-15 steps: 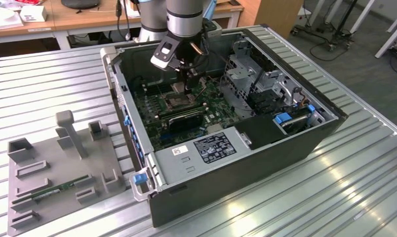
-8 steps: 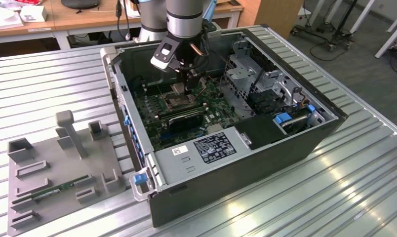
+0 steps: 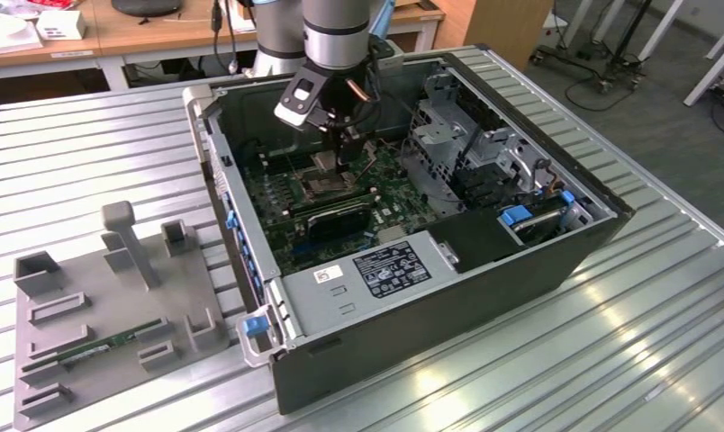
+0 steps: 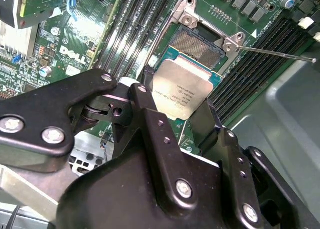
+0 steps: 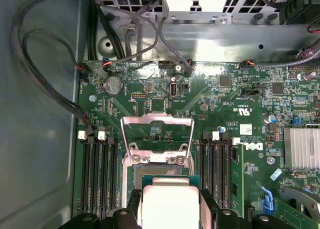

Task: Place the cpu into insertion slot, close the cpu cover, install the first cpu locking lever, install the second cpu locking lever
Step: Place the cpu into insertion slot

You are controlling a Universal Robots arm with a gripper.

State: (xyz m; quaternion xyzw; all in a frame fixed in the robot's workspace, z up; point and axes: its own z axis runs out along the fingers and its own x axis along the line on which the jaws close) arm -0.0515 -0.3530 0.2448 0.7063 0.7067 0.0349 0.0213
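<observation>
Exterior view: the tool [image 3: 336, 148] hangs inside the open computer case [image 3: 555, 261] on the counter [image 3: 650, 360], above the green motherboard [image 3: 393, 184]. Second wrist view: the tool pinches the cpu [image 4: 181, 89] by two opposite edges, close to the insertion slot [image 4: 197, 43], not seated. First wrist view: the cpu cover [image 5: 158, 120] lies swung open beyond the bare slot.

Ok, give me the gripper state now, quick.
Gripper: jaws closed on the small flat square silver-tan cpu, held over the square dark insertion slot.
</observation>
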